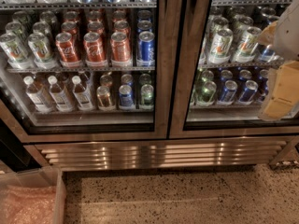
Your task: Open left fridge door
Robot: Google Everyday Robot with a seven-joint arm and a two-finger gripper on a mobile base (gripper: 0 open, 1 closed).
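Left fridge door (pixel 86 62) looks shut, 9 o'clock; gripper (pixel 280 91) at 3 o'clock, before rt fridge door (pixel 233 120), grip open.

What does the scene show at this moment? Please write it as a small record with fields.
left fridge door: appears shut; steel frame, glass pane
behind its glass: red soda cans on the middle shelf, bottles of brown drink on the shelf below
right fridge door: appears shut; green-silver and blue cans behind its glass
gripper: at the right edge of the view, in front of the right fridge door, far from the left one
below the doors: steel grille
floor: speckled; plastic bin at lower left
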